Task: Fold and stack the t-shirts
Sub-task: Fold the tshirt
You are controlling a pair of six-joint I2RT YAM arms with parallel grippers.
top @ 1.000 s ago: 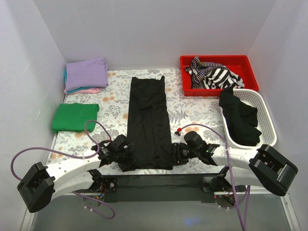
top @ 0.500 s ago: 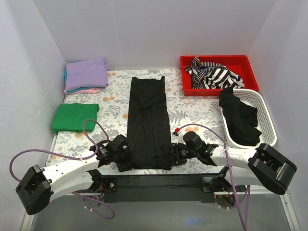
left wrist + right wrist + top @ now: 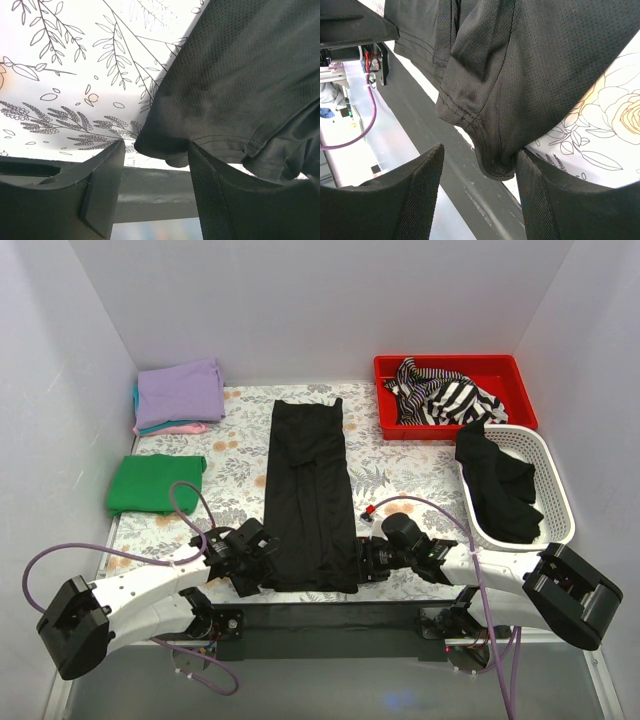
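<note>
A black t-shirt [image 3: 308,490] lies folded into a long strip down the middle of the floral table. My left gripper [image 3: 260,572] sits at its near left corner, my right gripper [image 3: 363,564] at its near right corner. In the left wrist view the left gripper [image 3: 156,145] is open, and the shirt's corner [image 3: 165,150] rests loose against one finger. The right gripper [image 3: 480,150] is open too, and the hem corner [image 3: 497,160] hangs between its fingers. A lavender shirt [image 3: 180,392] tops a folded pile at the back left, over teal [image 3: 136,405] and pink [image 3: 182,428]. A folded green shirt [image 3: 155,483] lies near it.
A red bin [image 3: 381,405] at the back right holds striped clothing [image 3: 445,395]. A white basket [image 3: 556,475] on the right holds dark garments [image 3: 500,485]. The dark front rail [image 3: 320,620] runs along the near table edge under both grippers.
Both grippers have opened wider and let the shirt's near corners go. The shirt itself stays flat in place.
</note>
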